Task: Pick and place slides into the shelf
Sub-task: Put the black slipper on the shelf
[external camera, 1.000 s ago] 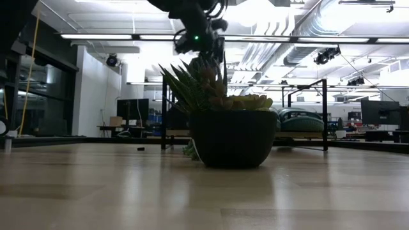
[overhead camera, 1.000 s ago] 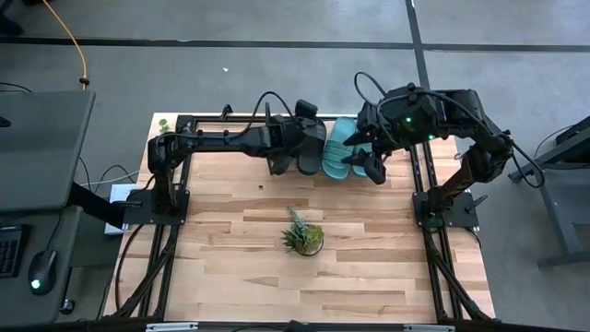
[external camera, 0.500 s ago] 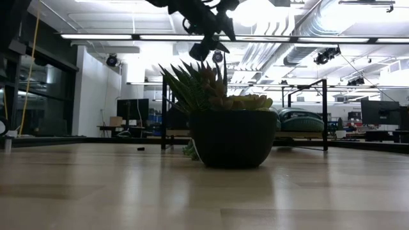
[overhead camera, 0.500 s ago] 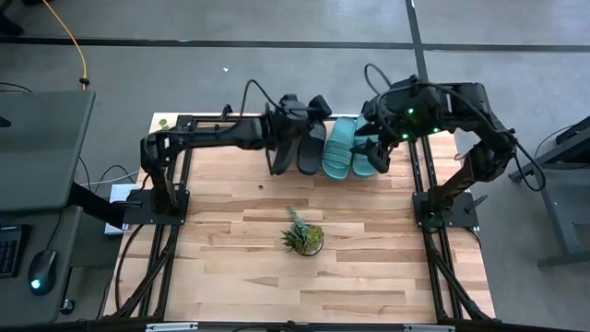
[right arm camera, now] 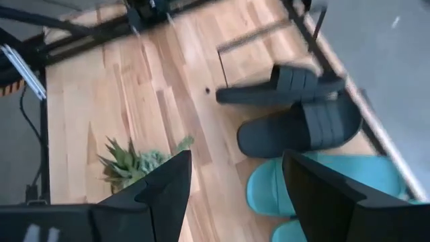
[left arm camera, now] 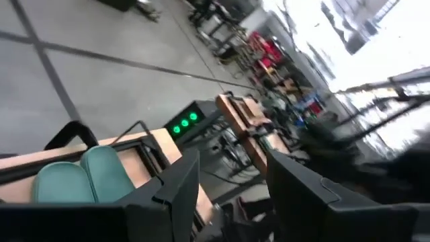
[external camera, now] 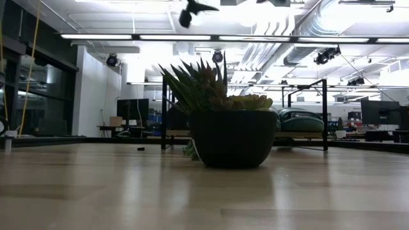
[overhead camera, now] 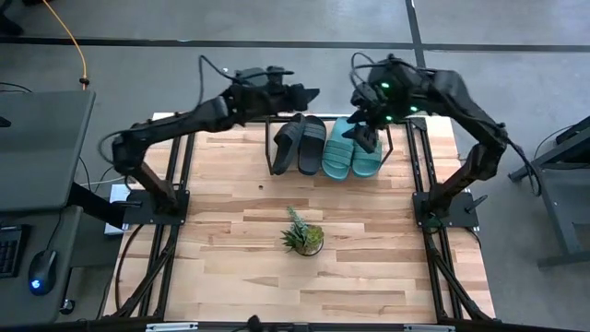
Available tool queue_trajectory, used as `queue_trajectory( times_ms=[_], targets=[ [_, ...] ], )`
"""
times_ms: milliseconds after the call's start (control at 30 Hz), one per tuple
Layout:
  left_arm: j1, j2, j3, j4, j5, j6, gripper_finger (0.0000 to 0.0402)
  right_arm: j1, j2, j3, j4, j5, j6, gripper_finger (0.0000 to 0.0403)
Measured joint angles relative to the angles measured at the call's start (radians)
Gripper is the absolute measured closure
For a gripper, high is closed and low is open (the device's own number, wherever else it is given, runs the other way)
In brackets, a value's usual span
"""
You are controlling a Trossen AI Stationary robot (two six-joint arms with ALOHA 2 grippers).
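Four slides lie side by side on the shelf (overhead camera: 271,138) at the table's far edge. The left black slide (overhead camera: 284,146) stands on its side edge. The other black slide (overhead camera: 312,145) and the two teal slides (overhead camera: 338,148) (overhead camera: 367,153) lie flat on their soles. My left gripper (overhead camera: 310,94) hangs open above and beyond the black slides, with nothing between its fingers (left arm camera: 232,195). My right gripper (overhead camera: 362,135) hovers open over the teal slides, also with nothing in it (right arm camera: 232,195). In the right wrist view the tipped black slide (right arm camera: 275,87) lies beside the flat one (right arm camera: 302,128).
A small spiky plant in a dark pot (overhead camera: 302,237) stands mid-table, near of the shelf; in the low view it (external camera: 233,137) hides most of the shelf. Black frame rails (overhead camera: 175,184) run along the table's left and right sides. Bare wood lies around the plant.
My left gripper has risen away from the left black slide toward the far edge, rolling as it went. That slide stays on its side at the shelf's left end. My right gripper has swung toward the far edge, to a place over the teal slides.
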Motion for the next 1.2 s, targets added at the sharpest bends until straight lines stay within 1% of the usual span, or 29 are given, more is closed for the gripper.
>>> queue_trajectory(
  times_ms=[67,167,233,400,500,567,633,733,967,1200],
  targets=[
    [-0.001,-0.039,0.0,-0.031,0.009,0.032,0.0245,-0.043,-0.009,-0.106,0.065,-0.062,-0.019,0.0178],
    [-0.001,-0.113,0.0,-0.124,0.009,0.082,0.0245,-0.093,-0.03,-0.292,0.216,-0.186,-0.018,0.0178],
    [-0.001,-0.166,0.0,-0.198,0.008,0.109,0.0245,-0.112,-0.044,-0.413,0.333,-0.252,0.009,0.0178],
    [-0.001,-0.261,0.0,-0.354,0.003,0.147,0.0245,-0.114,-0.05,-0.649,0.574,-0.317,0.062,0.0178],
    [-0.003,-0.306,0.0,-0.454,0.007,0.148,0.0245,-0.102,-0.051,-0.768,0.759,-0.328,0.101,0.0178],
    [-0.018,-0.324,0.0,-0.517,-0.01,0.149,0.0245,-0.103,-0.051,-0.826,0.858,-0.335,0.141,0.0178],
    [-0.037,-0.331,0.0,-0.546,-0.04,0.151,0.0245,-0.109,-0.046,-0.865,0.936,-0.33,0.164,0.0178],
    [-0.061,-0.338,0.0,-0.561,-0.059,0.152,0.0245,-0.123,-0.021,-0.886,0.969,-0.32,0.174,0.0179],
    [-0.109,-0.337,0.0,-0.561,-0.079,0.174,0.0245,-0.171,0.072,-0.885,0.966,-0.312,0.133,0.0179],
    [-0.108,-0.337,0.0,-0.562,-0.082,0.174,0.0245,-0.222,0.116,-0.885,0.995,-0.316,0.133,0.0178]
  ],
)
